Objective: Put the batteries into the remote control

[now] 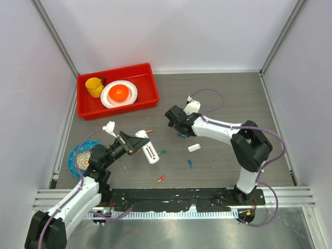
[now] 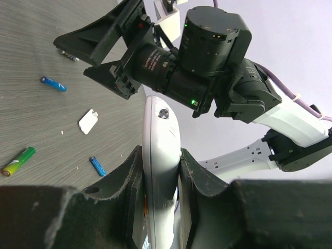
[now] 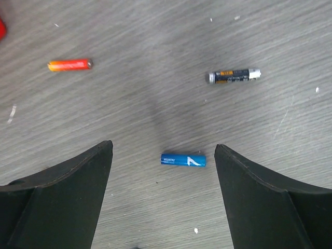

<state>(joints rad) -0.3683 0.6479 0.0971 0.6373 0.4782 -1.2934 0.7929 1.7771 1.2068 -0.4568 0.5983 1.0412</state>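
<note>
Grey wood-grain desk (image 1: 233, 104) fills the floor of a white-walled booth. At its far left sits a red tray (image 1: 116, 110) with a yellow cup (image 1: 94, 86) and a white plate (image 1: 132, 95) in it.

On the left, the left gripper (image 2: 161, 158) is clamped on the remote control (image 1: 151, 154). It pinches the white handset by its front and back faces and holds it up off the desk, near the middle.

The right gripper (image 3: 163, 147) hangs over the middle of the desk with its jaws spread wide and nothing in them. A blue battery (image 3: 183, 160) lies flat on the desk between the two fingers, touching neither. Farther off lie a dark battery (image 3: 234, 75) and an orange-red battery (image 3: 69, 65), well apart from each other.

A short white cover piece (image 1: 194, 147) rests on the desk right of the remote control. A green battery (image 1: 162, 152), a second blue battery (image 1: 191, 164) and a red battery (image 1: 161, 179) are scattered nearer the arms.
</note>
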